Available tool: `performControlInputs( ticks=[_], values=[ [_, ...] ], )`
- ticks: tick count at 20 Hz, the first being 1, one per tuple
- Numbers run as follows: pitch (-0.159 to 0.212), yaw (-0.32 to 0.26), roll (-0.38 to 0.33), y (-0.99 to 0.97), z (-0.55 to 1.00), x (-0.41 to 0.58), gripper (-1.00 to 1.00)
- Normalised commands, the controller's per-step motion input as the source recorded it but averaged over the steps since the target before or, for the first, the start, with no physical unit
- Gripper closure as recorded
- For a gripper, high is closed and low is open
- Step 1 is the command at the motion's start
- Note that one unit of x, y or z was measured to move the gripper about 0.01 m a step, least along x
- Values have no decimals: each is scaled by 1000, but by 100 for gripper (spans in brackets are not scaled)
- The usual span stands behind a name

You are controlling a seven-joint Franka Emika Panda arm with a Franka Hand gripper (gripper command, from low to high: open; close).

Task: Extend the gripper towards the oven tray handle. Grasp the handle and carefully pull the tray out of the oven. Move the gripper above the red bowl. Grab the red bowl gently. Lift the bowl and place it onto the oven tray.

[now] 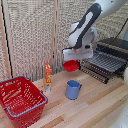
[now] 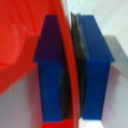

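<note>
This looks like a mock kitchen set up in a robot lab, though the blurry view leaves some doubt: a toaster oven (image 1: 114, 50) with its wire tray (image 1: 104, 64) pulled out sits on a pale wooden tabletop (image 1: 95, 107) before slatted screens (image 1: 35, 35), tended by a white robot arm (image 1: 90, 22).

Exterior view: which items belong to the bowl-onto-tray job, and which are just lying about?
Job:
gripper, shut on the red bowl's rim
red bowl, held in the air
tray, pulled out
oven

Lying about:
blue cup
red basket
orange box
</note>
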Motion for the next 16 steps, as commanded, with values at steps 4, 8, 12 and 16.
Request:
performControlInputs(
  ticks=[4, 8, 12, 16],
  values=[
    [42, -260, 12, -247, 615, 195, 100],
    [2, -255, 21, -323, 399, 161, 100],
    [0, -168, 20, -614, 334, 186, 100],
    [0, -114, 14, -796, 297, 188, 100]
  ],
)
